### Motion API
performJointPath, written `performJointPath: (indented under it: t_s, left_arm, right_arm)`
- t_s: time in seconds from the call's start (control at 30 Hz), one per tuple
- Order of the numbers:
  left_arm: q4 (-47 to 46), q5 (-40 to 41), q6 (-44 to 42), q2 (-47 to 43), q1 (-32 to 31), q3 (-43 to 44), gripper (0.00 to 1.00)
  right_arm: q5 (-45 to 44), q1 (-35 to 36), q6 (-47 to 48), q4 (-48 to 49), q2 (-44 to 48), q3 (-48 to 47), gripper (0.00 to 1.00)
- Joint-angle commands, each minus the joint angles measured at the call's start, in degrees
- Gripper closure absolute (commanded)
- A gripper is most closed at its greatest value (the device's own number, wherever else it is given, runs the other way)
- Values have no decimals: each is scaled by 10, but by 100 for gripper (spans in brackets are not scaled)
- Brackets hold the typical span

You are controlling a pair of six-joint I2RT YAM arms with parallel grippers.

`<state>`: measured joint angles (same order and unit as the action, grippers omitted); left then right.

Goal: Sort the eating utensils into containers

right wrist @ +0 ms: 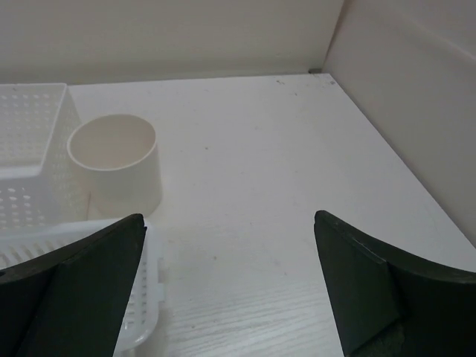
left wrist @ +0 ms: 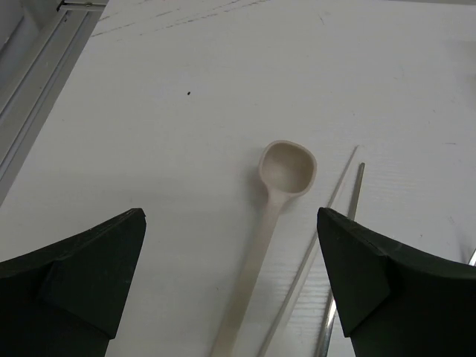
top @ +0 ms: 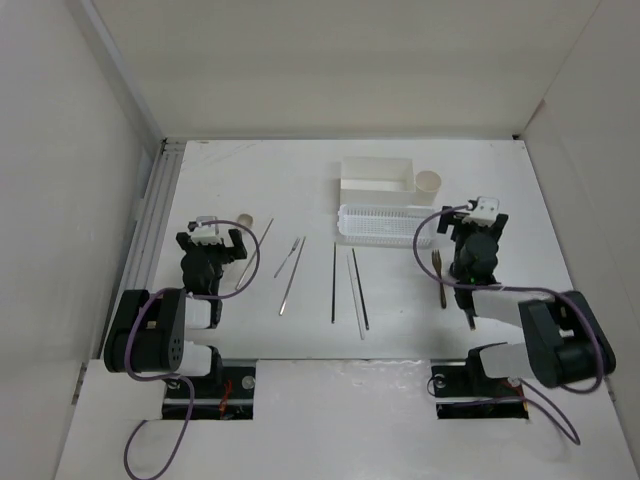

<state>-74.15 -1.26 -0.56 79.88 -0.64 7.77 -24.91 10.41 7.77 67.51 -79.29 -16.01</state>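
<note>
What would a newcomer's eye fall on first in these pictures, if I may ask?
Both end effectors stand wide open: the left end effector hovers over a pale spoon, and the right end effector faces bare table, with the cream cup off to its left. Between them, chopsticks lie in a loose row on the table, on the near side of the white box and perforated tray.

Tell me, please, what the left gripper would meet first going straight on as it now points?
Probably nothing close: the left gripper points almost level and would pass over the pale cream long-handled spoon, though depth is unclear.
</note>
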Motion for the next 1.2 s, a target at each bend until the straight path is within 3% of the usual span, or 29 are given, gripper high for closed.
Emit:
performJointPath:
  t_s: [0.0,0.13,0.2,0.23,0.3,0.33,0.37,0.43,0.47,0.5,0.57,0.6,0.67,0.73,0.77,0.8,0.83,0.97,1.0,1.1,1.17]
  left_arm:
    - [-113,8,6,-11,-2,14,0]
    - [-139,27,-1,-6,-20,14,0]
    - [-165,-32,-34,-26,-20,-8,0]
    - [-159,-75,-34,-45,-12,-14,0]
    - [-42,-137,-58,-115,-12,22,0]
    - [185,-229,-133,-195,-12,69,0]
    - [279,-266,-172,-212,-12,173,0]
    - [431,-290,-187,-213,-20,261,0]
    - [468,-282,-178,-202,-20,299,0]
    - [499,-276,-191,-193,-20,365,0]
    - [557,-253,-218,-177,-20,414,0]
    - [557,-231,-219,-177,-20,432,0]
    - [543,-192,-212,-190,-25,432,0]
    - [543,-164,-212,-197,-25,432,0]
    - [563,-150,-218,-202,-30,432,0]
    - [572,-150,-218,-202,-30,432,0]
    - [580,-144,-223,-207,-30,432,0]
    - [596,-118,-212,-218,-30,432,0]
    - [590,-112,-205,-218,-30,423,0]
    - [581,-107,-198,-231,-36,403,0]
    - [575,-112,-211,-248,-50,393,0]
  right_arm:
    - [-77,41,3,-199,117,-83,0]
    - [-88,46,50,-440,222,-273,0]
    - [-120,69,104,-525,258,-334,0]
    - [-187,111,129,-562,269,-356,0]
    - [-240,155,196,-580,301,-392,0]
    - [-262,188,207,-619,307,-415,0]
    - [-255,201,207,-667,307,-433,0]
    - [-229,208,188,-775,279,-467,0]
    - [-193,208,155,-891,262,-488,0]
    - [-170,208,116,-942,245,-536,0]
    - [-87,195,29,-1053,208,-592,0]
    - [37,169,21,-1067,208,-618,0]
    - [152,138,3,-1067,226,-619,0]
    - [152,94,-54,-1085,233,-592,0]
    - [126,54,-114,-1146,226,-586,0]
    - [126,53,-140,-1183,216,-586,3]
    - [154,6,-159,-1214,202,-574,6]
    - [326,-79,-167,-1245,183,-491,25]
    - [326,-88,-176,-1245,178,-477,35]
    - [269,-103,-205,-1251,156,-439,47]
    - [295,-109,-213,-1257,120,-446,48]
